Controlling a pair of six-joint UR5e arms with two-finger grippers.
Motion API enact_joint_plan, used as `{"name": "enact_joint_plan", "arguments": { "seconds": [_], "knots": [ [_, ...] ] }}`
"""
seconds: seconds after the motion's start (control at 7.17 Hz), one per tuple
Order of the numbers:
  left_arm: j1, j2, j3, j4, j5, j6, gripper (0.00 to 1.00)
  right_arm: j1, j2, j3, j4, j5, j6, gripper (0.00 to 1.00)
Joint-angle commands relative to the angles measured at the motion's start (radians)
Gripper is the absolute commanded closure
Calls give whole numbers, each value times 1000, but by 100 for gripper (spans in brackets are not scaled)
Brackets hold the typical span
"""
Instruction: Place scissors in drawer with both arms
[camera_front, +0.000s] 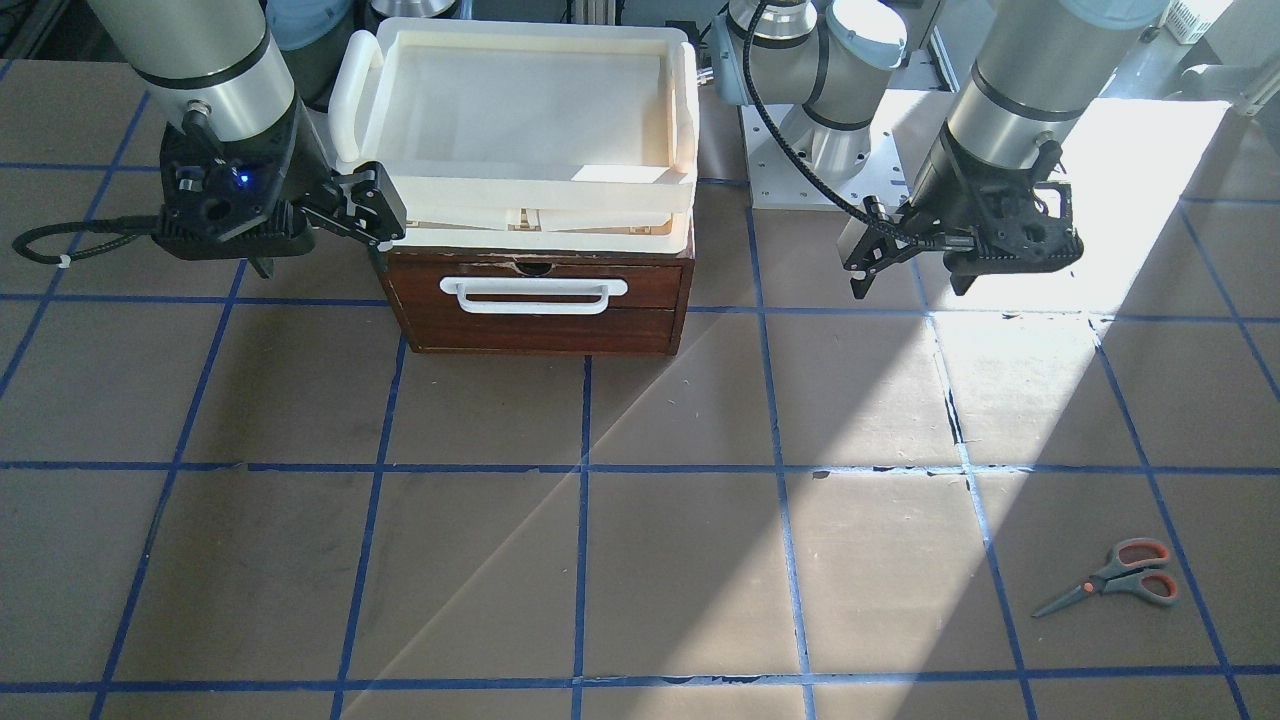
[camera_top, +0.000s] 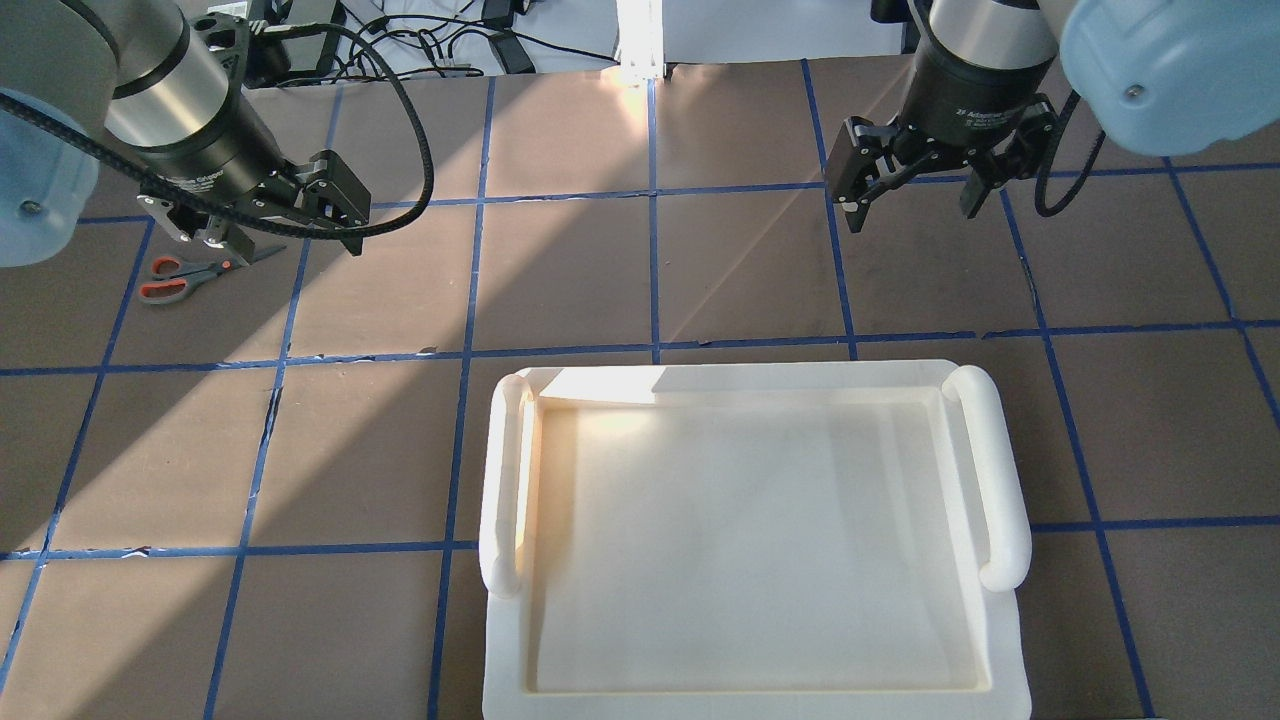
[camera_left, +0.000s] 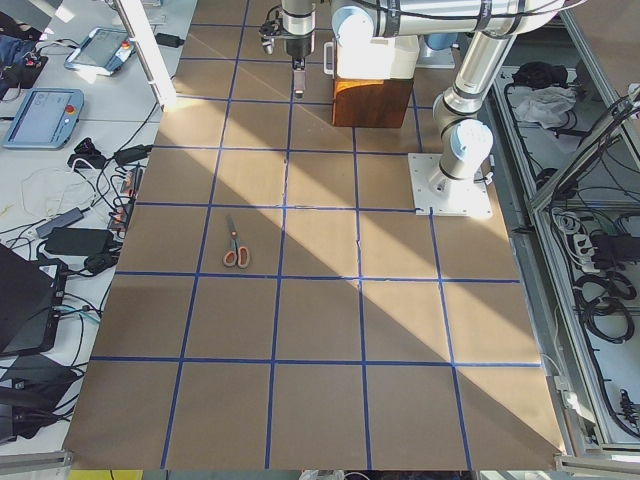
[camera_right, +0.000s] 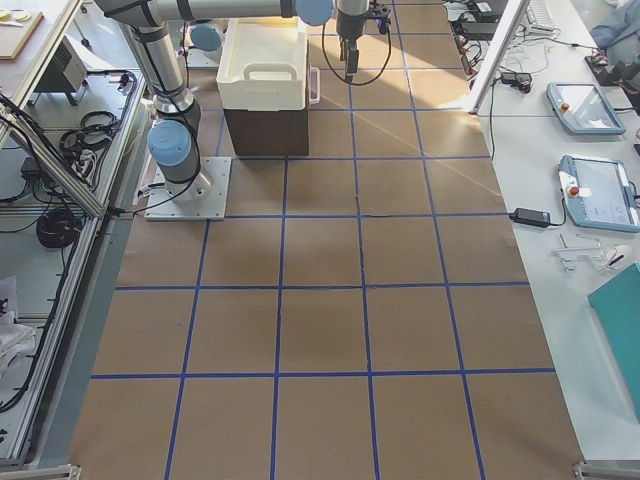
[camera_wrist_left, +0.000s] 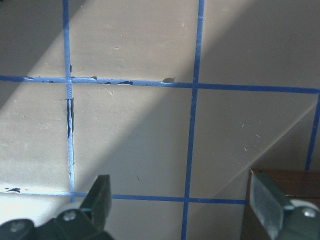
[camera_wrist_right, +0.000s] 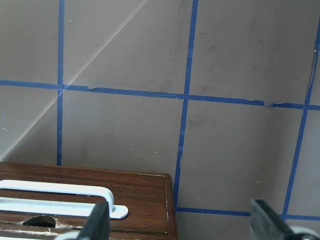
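Scissors (camera_front: 1110, 577): flat on counter (camera_front: 700, 560), blades closed, on robot's left side, far from base, well apart from drawer (camera_front: 540, 318). Not gripped, not touched.

Drawer: shut, front flush with its brown box, white bar handle (camera_front: 533, 292) free.

Left tool (camera_front: 908, 286): spread wide, holding nothing, hanging above counter to one side of the drawer. Looks close to scissors from overhead, but clearly well short of them from front camera.

Right tool (camera_front: 322, 252): also spread, empty, just beside box corner well above handle height. Cannot tell whether touching box.

Progress estimate: zero steps complete. Left to do, judging from layout: pull drawer open, pick scissors, carry across, drop inside, probably push shut. Likely split: right on handle, left on scissors.

Around:
- Cream tray (camera_front: 520, 36) stacked on top of box, lip overhanging front slightly. No block to sliding drawer out, but probably tight clearance when coming down into it from above.
- Blue tape grid (camera_front: 583, 470) across counter.
- Hard sun patch (camera_front: 1040, 330) over left side; could make glare on the scissors.
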Motion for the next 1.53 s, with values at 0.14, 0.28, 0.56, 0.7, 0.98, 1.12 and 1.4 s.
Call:
{"name": "enact_joint_plan", "arguments": {
  "seconds": [0.14, 0.28, 0.56, 0.7, 0.98, 1.12, 1.4],
  "knots": [
    [0, -3, -2, -5, -1, 3, 0, 26, -3, 5, 13, 17, -43, 0],
    [8, -6, -3, 4, -1, 8, 0, 75, 5, 38, 9, 97, -152, 0],
    [50, -18, 1, 14, -1, 189, 0, 161, 26, 80, -6, 106, -327, 0],
    [117, -33, 6, 20, -4, 380, 0, 181, 66, 80, -51, 104, -463, 0],
    [220, -72, 6, 37, -4, 764, 0, 193, 159, 71, -181, 92, -645, 0],
    [260, -90, 6, 44, -4, 895, 0, 225, 172, 69, -171, 91, -783, 0],
    [326, -150, 5, 96, -2, 1177, 0, 229, 218, 68, -165, 97, -946, 0]
  ]
}}
